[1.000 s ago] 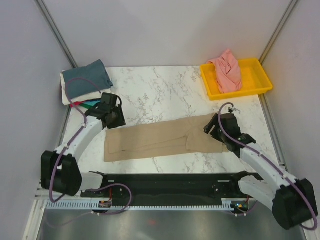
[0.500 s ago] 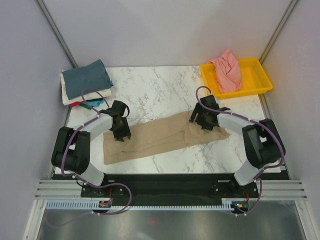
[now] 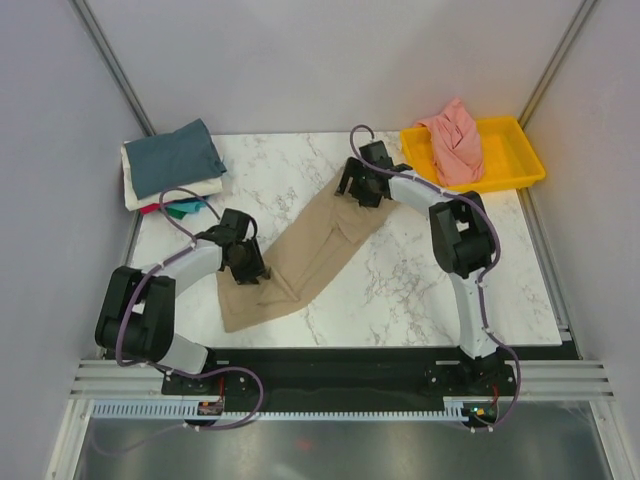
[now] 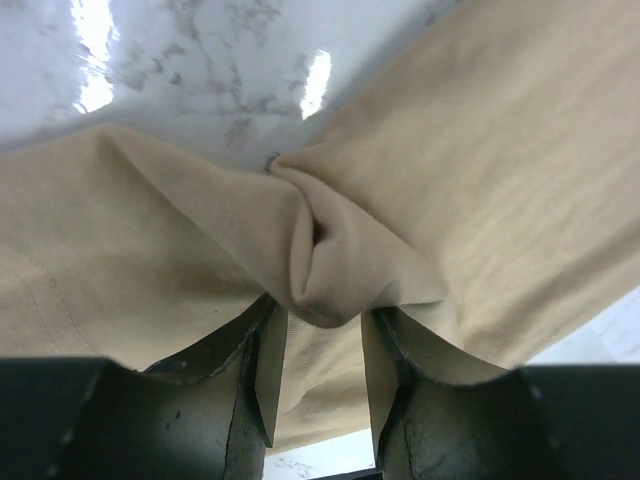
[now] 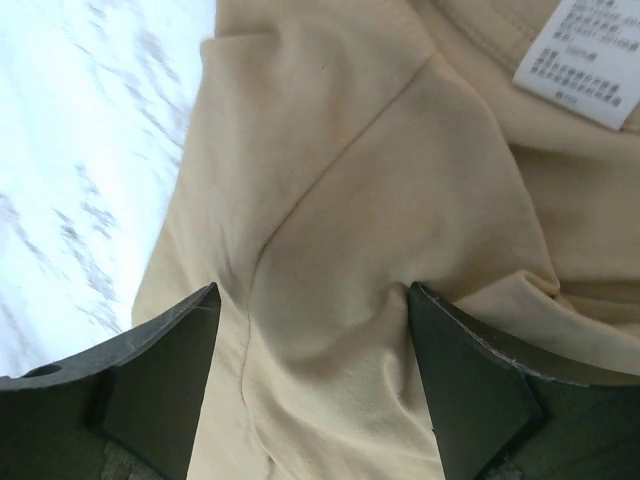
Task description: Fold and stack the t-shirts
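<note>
White marble-veined tabletop (image 3: 420,280) carries the tan t-shirt (image 3: 312,245), a soft, long folded strip lying diagonally. The left gripper (image 4: 320,325) is pinched narrow on a bunched, rounded fold at its near end; the right gripper (image 5: 312,305) stands spread wide over smooth, seamed cloth at the far end

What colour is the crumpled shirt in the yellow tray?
Salmon pink. The crumpled cloth shirt in the yellow plastic tray shows best in the top external view.
</note>
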